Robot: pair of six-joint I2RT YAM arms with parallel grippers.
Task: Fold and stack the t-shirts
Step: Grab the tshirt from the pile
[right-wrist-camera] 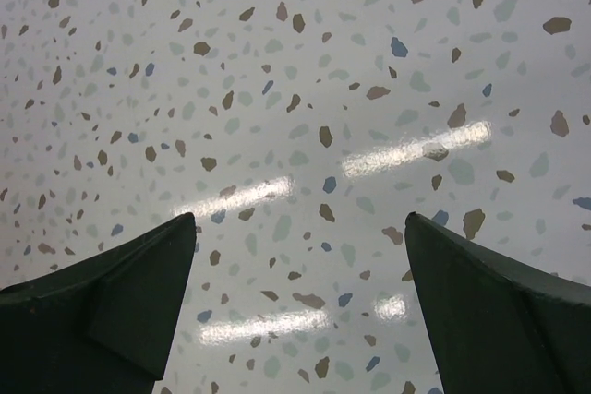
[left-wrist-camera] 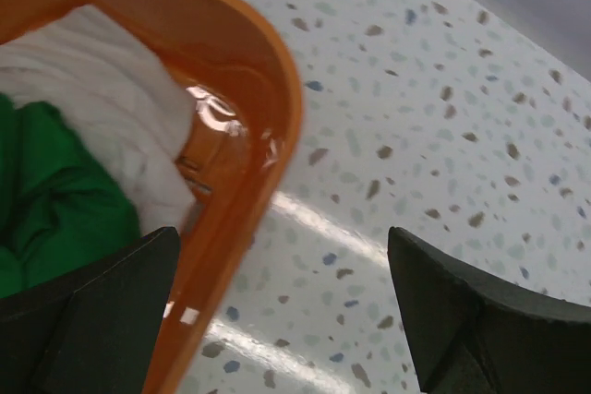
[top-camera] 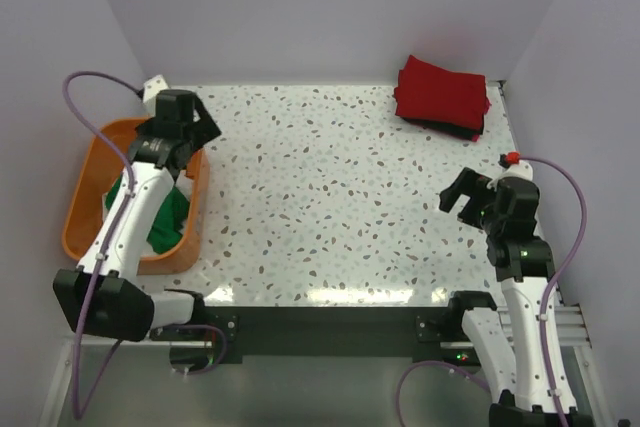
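Green t-shirt (top-camera: 163,224) and off-white t-shirt (left-wrist-camera: 103,89) lie bunched in the orange basket (top-camera: 73,219), near left. Left gripper (left-wrist-camera: 282,274) hangs released over the basket rim. Right gripper (right-wrist-camera: 300,269) is released above the table (top-camera: 320,207). Far right corner: red t-shirt (top-camera: 440,87) folded atop black t-shirt (top-camera: 468,130).

Basket (top-camera: 80,202) left — stacked t-shirts (top-camera: 441,93) back right

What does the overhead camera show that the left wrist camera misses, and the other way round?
Only overhead: the folded red t-shirt lying on a black t-shirt in the far right corner, and the right gripper, open above the table. Only left wrist: nothing. Both: the orange basket, the green t-shirt, the off-white t-shirt, the speckled table and the open left gripper.
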